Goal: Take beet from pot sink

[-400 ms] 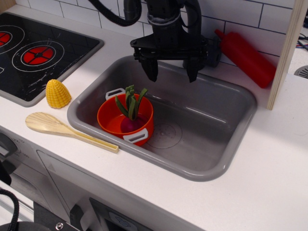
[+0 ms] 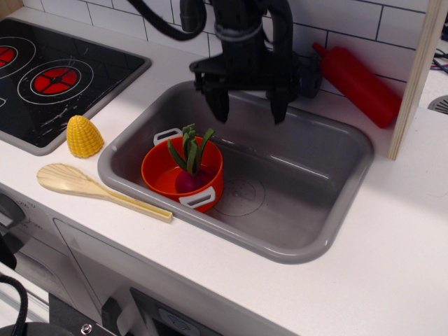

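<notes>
One spoon: a pale wooden spoon (image 2: 98,190) with a flat oval bowl lies on the white counter (image 2: 392,266), just beside the near-left rim of the sink.
Corn: a stubby yellow corn piece (image 2: 84,136) with a ridged, bumpy skin stands between the spoon and the stove.
Sink: the grey plastic sink (image 2: 308,203) is a smooth rectangle with rounded corners and a faint round drain mark.
Pot: the round orange-red pot (image 2: 182,173), glossy, with two pale loop handles, sits in the left part of the sink.
Beet: the beet (image 2: 189,178) rests inside the pot, dark purple bulb low, green stalks upright above the rim.
Claw: the black claw (image 2: 247,103) hangs over the back of the sink, its two prongs spread wide, holding nothing and touching nothing, well apart from the beet.
Stove: a black stove (image 2: 49,77) with red rings lies far left.
Bottle: a smooth red bottle (image 2: 358,85) lies tilted against the white tiles.
</notes>
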